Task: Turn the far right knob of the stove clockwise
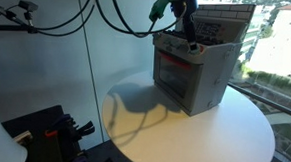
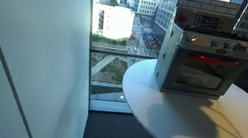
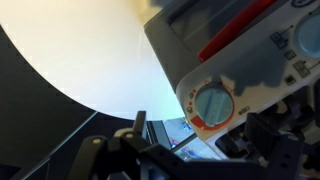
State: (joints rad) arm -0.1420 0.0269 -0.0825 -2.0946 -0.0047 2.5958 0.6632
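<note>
The gripper [image 1: 191,43] hung at the stove's [image 1: 200,84] top front edge, fingers [image 3: 139,128] spread, the far right knob [image 3: 212,104] lying between them; contact was unclear.

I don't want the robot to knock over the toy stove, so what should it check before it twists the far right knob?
1. The small grey boxy toy stove stands upright on the round white table: ok.
2. Its red-trimmed window door is shut: ok.
3. The black gripper is at the stove's front top edge: ok.
4. Fingers around the far right knob, too small to make out: cannot tell.
5. Gripper open or shut: open.
6. The round pale dial with orange ring, close in the wrist view, is the right one: cannot tell.
</note>
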